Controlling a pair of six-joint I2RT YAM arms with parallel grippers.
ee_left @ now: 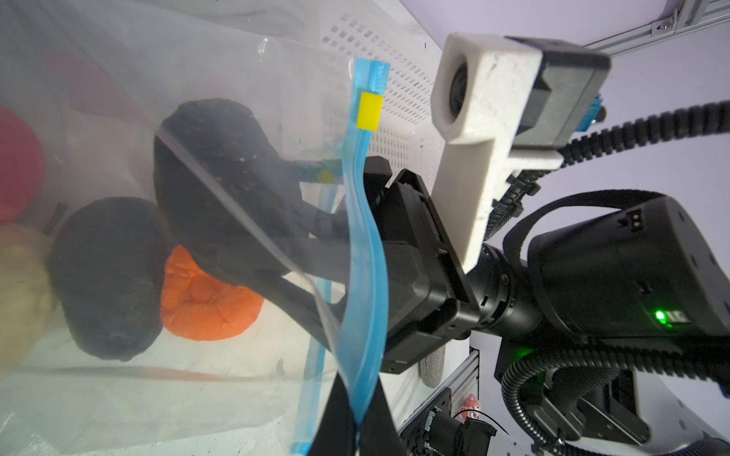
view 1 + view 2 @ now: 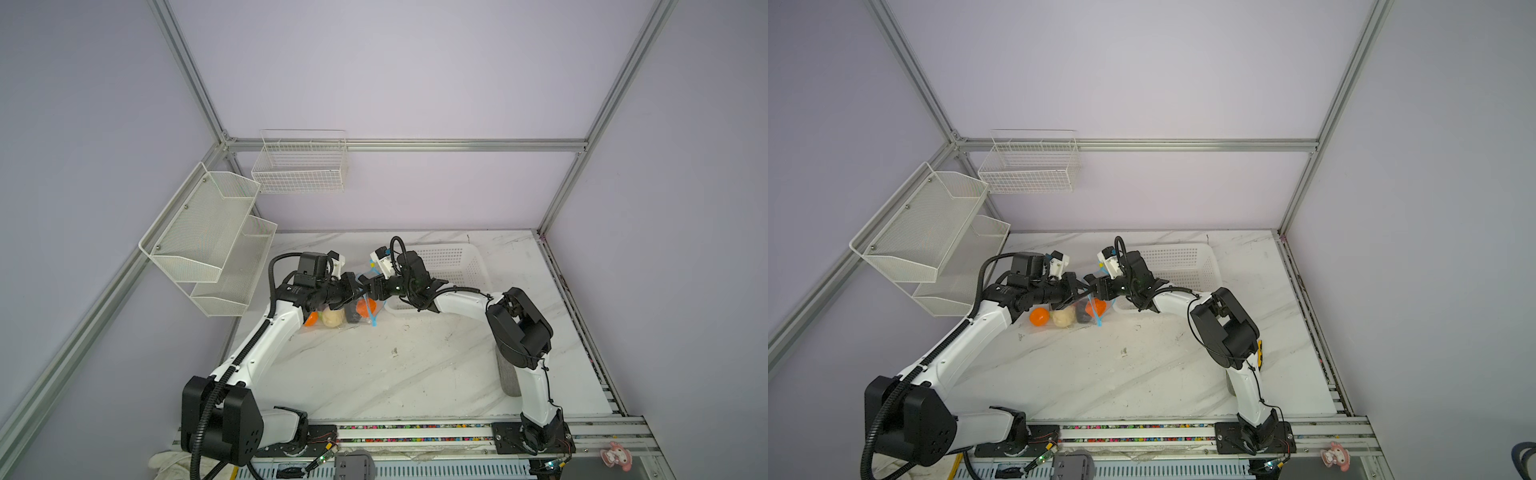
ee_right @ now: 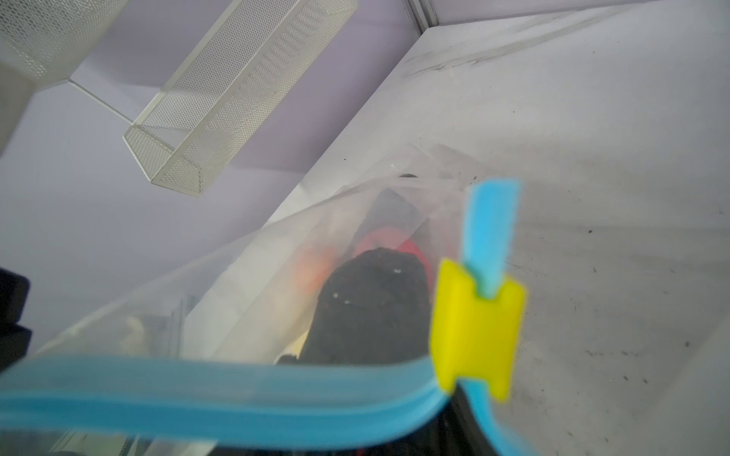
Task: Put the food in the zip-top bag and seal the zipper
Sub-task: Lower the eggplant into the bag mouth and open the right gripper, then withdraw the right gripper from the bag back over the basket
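Saw mesh shelf (image 2: 208, 232) on the left wall, well apart from the work; found left gripper (image 1: 357, 414) clenched on the zipper (image 1: 365, 276), blue strip pinched between its black fingers in the left wrist view; noted zip-top bag (image 2: 1059, 328) lying on the far half of the marble table (image 2: 395, 374), between the two grippers, mouth turned toward the right arm; saw the two halves of the zipper standing apart, yellow slider (image 3: 474, 331) parked near one end; counted food inside the bag, left to right in a top view: orange (image 2: 1039, 316), cream pear (image 2: 1064, 318), lower black lump (image 2: 1084, 315), second orange (image 2: 1095, 307); made out a red piece (image 1: 15, 166) and an upper black lump (image 1: 221, 177) through the plastic as well; found right gripper (image 2: 369, 289) reached in through the mouth, jaws part-way apart and grasping the upper black lump; spotted white perforated basket (image 2: 1183, 262) on the table just behind the right wrist.
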